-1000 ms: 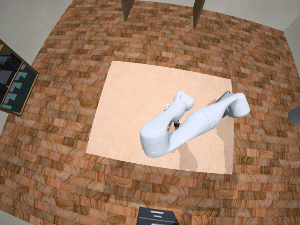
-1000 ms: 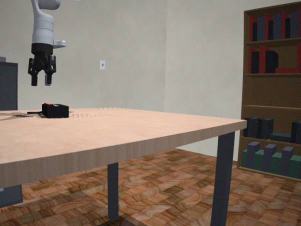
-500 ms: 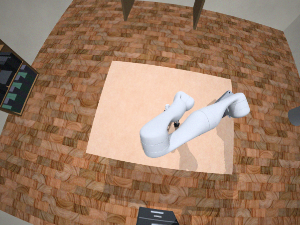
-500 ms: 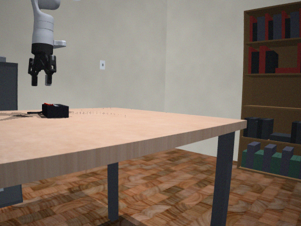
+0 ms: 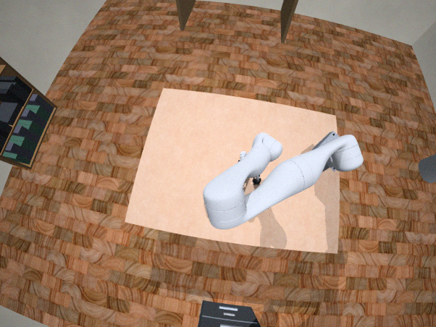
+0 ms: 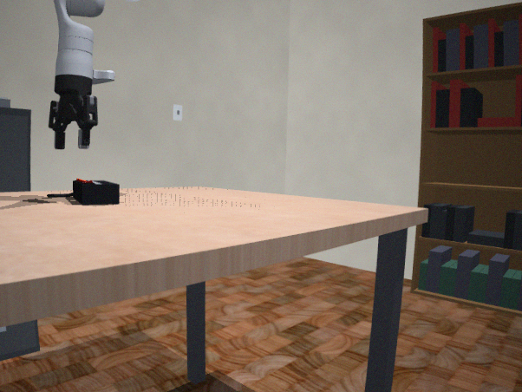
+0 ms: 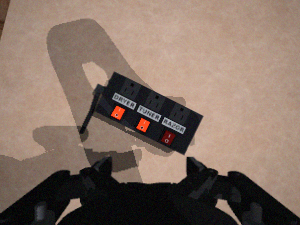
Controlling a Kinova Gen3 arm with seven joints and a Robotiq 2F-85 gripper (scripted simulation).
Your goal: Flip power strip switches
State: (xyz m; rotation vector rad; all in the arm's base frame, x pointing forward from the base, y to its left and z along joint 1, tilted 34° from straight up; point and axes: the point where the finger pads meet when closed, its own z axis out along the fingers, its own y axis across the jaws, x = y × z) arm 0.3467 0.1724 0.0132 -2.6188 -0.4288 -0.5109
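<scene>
A black power strip (image 7: 148, 112) lies flat on the table, right way up, turned a little clockwise in the wrist view. It has three sockets labelled DRYER, TUNER and RAZOR. The DRYER switch (image 7: 117, 114) and the TUNER switch (image 7: 143, 125) glow bright orange-red. The RAZOR switch (image 7: 167, 138) is darker red. My gripper (image 6: 69, 139) is open and empty, hanging well above the strip (image 6: 95, 192), which sits just below and slightly to its right in the exterior view. In the wrist view the fingertips frame the strip's near edge. In the overhead view the arm (image 5: 261, 177) hides the strip.
The strip's short black cord (image 7: 89, 116) runs off its DRYER end. The table (image 5: 229, 166) stands on a wooden floor. A bookshelf (image 6: 473, 156) is at the right and a dark cabinet (image 6: 13, 147) behind the table at the left.
</scene>
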